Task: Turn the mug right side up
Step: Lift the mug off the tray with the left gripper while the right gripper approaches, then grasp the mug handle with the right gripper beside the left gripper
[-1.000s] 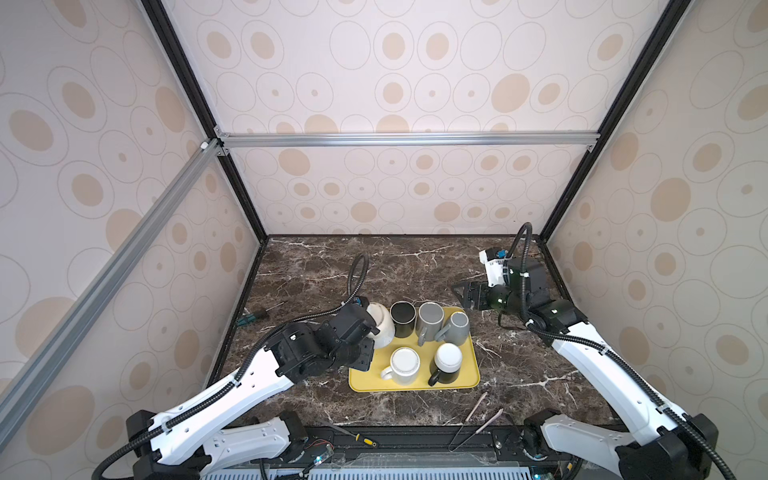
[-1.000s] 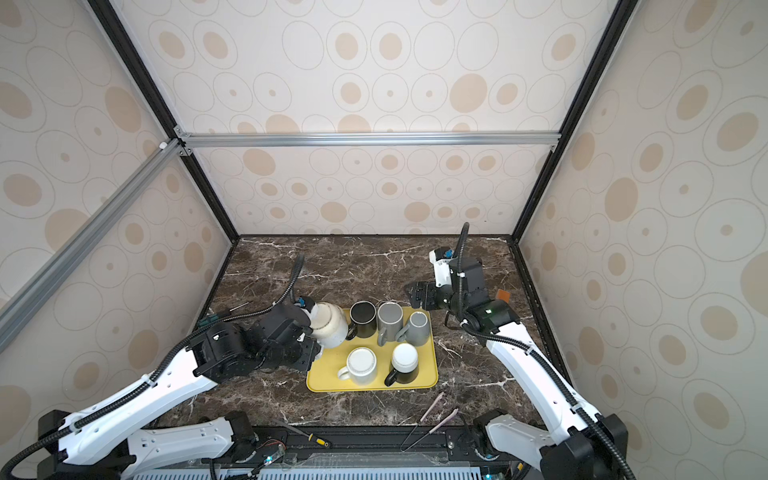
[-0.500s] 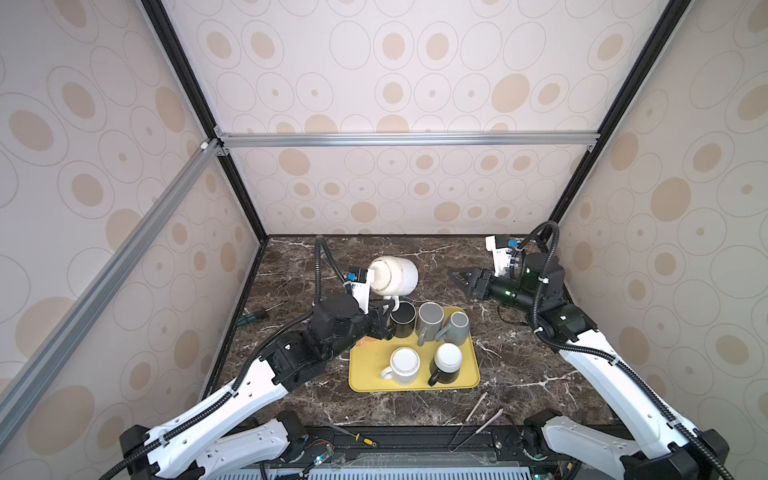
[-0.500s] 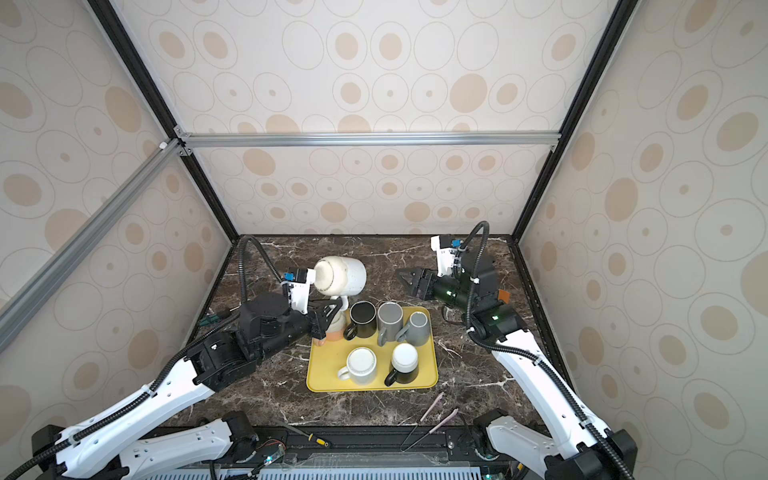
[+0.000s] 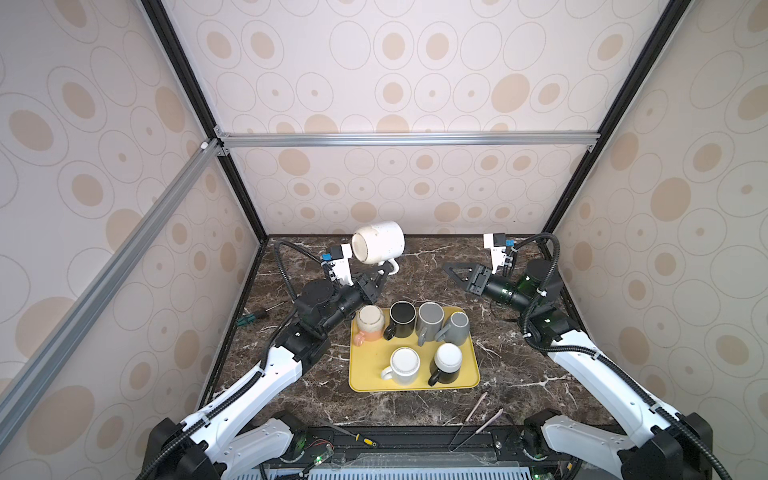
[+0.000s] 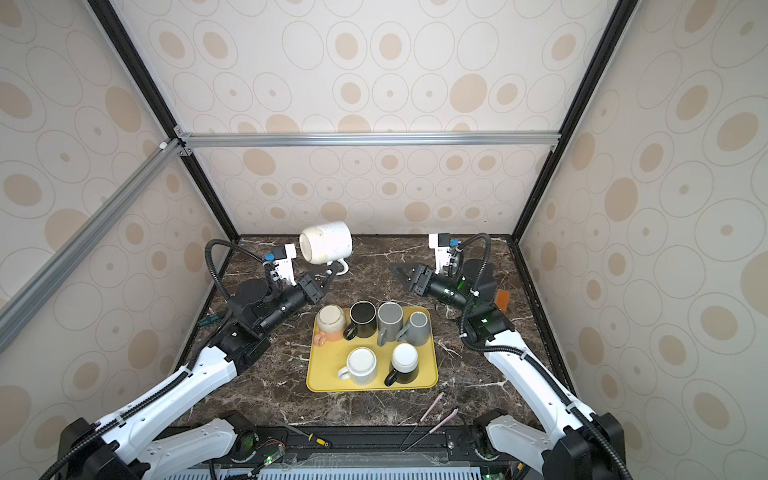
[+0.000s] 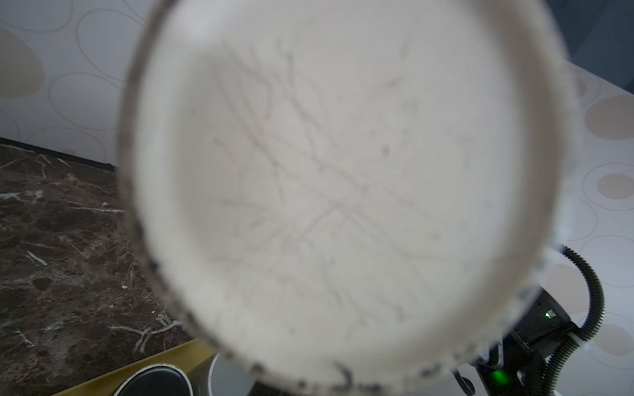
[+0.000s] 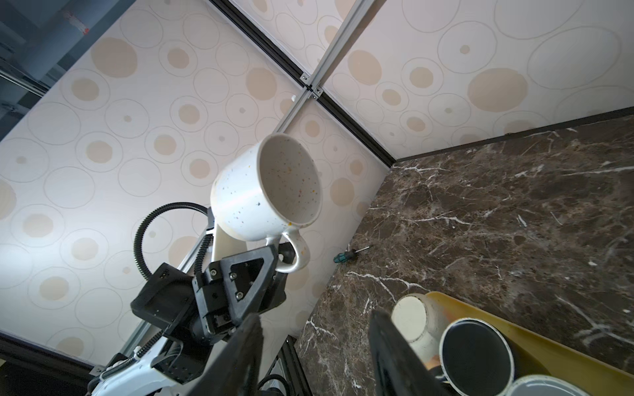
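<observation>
Orientation decides the move: the white speckled ceramic mug point(image 5: 378, 243) hangs in the air over the far left part of the dark marbled bench point(image 5: 415, 276). It lies sideways, base toward the left edge, mouth toward the right pincer point(image 5: 451, 269), which is half open, empty and well apart. The left pincer point(image 5: 385, 271) is clamped on the handle point(image 5: 393, 266).

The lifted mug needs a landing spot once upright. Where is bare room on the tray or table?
Tray: only the front-left corner, beside the white mug and in front of the peach mug, is bare; the back row is packed. Table: open marble behind the tray and to its right.
</observation>
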Robot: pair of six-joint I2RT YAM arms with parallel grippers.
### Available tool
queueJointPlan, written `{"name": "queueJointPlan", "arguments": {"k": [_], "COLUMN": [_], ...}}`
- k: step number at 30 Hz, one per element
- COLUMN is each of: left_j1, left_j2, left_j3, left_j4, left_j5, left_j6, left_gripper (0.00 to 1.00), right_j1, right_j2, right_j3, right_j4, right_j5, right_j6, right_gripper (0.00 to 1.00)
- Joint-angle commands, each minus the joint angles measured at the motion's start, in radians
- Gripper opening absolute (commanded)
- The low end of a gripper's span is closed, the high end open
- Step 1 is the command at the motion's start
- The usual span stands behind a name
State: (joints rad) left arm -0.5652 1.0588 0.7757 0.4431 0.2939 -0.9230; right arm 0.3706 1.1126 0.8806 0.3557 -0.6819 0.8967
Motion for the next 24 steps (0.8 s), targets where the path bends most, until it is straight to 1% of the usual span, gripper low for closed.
{"name": "queueJointPlan", "arguments": {"k": [1, 5, 10, 13, 16, 19, 24], "left_j1": [0.006, 0.008, 0.007, 0.007, 0.008, 0.005, 0.005], "left_j2": [0.014, 0.066, 0.094, 0.116, 0.143, 0.166, 0.186], "left_j3": [0.004, -0.013, -0.036, -0.048, -0.053, -0.060, -0.072], "left_j4": [0.374, 0.525, 0.634, 0.706, 0.763, 0.799, 0.836], "left_j5": [0.129, 0.171, 0.171, 0.171, 0.198, 0.198, 0.195], "left_j6": [-0.141, -0.237, -0.287, -0.328, -0.365, -0.387, -0.408], "left_gripper": [0.00, 0.00, 0.00, 0.00, 0.00, 0.00, 0.00], "right_j1": [0.011, 0.031, 0.062, 0.087, 0.122, 0.146, 0.154], "right_j2": [0.042, 0.089, 0.134, 0.166, 0.187, 0.197, 0.196], "right_j3": [0.030, 0.069, 0.102, 0.102, 0.104, 0.102, 0.092], "right_j4": [0.116, 0.139, 0.139, 0.193, 0.246, 0.282, 0.318], "right_j5": [-0.066, -0.083, -0.094, -0.099, -0.102, -0.097, -0.083], "right_j6": [0.062, 0.064, 0.062, 0.086, 0.106, 0.119, 0.137], "right_gripper": [0.54, 0.55, 0.53, 0.52, 0.51, 0.51, 0.51]}}
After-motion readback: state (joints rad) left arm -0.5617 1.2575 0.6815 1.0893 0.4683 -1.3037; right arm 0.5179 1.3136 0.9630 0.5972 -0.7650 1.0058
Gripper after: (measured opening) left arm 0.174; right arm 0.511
